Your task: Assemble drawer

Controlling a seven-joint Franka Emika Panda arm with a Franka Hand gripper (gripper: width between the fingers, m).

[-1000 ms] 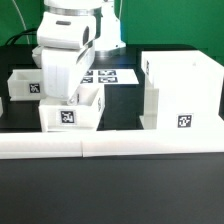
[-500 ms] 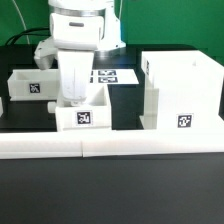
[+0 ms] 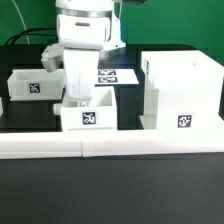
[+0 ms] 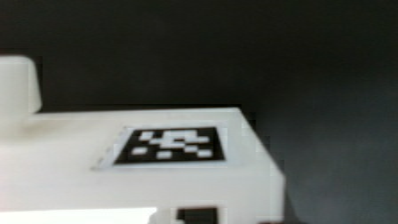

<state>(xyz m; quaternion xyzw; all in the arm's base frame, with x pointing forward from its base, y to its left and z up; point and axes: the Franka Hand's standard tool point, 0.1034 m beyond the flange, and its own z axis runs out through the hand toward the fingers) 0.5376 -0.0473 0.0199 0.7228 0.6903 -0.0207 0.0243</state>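
Note:
A small white open-top tray (image 3: 88, 117) with a square tag on its front stands in the middle of the black table. My gripper (image 3: 78, 98) reaches straight down into it, and its fingers look shut on the tray's wall. The tall white drawer case (image 3: 181, 88) with a tag low on its front stands on the exterior view's right, a small gap from the tray. A second tagged tray (image 3: 30, 86) sits on the left. The wrist view is blurred and shows the held tray's tagged wall (image 4: 175, 144) close up; my fingertips are not clear there.
The marker board (image 3: 112, 75) lies flat behind the tray. A long low white border rail (image 3: 110, 147) runs along the table's front edge. The arm's body rises above the tray.
My gripper and the middle tray have moved together toward the exterior view's right, closer to the drawer case. The left tray and the case have stayed put.

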